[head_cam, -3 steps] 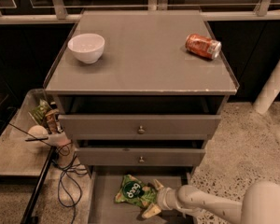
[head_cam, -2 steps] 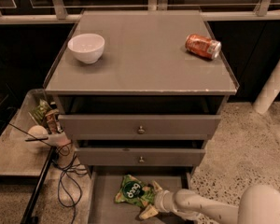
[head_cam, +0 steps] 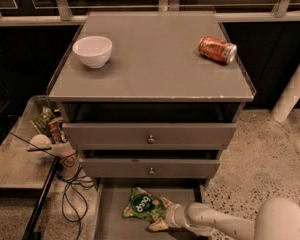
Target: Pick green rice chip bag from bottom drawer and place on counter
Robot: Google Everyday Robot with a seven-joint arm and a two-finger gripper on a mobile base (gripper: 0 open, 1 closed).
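Observation:
The green rice chip bag (head_cam: 142, 205) lies crinkled on the grey floor of the open bottom drawer (head_cam: 110, 219), its dark round logo facing up. My gripper (head_cam: 159, 217) reaches in from the right on a pale arm and sits at the bag's right lower edge, touching it. The counter (head_cam: 150, 59) is the wide grey top of the cabinet above.
A white bowl (head_cam: 92, 50) stands at the counter's left and an orange can (head_cam: 217, 50) lies on its side at the right. Two knobbed drawers (head_cam: 151, 139) are above the bottom one. A low side table (head_cam: 20, 159) with clutter and cables (head_cam: 70, 194) is at the left.
My gripper has slid slightly left, closer onto the bag's right edge. The bag stays on the drawer floor.

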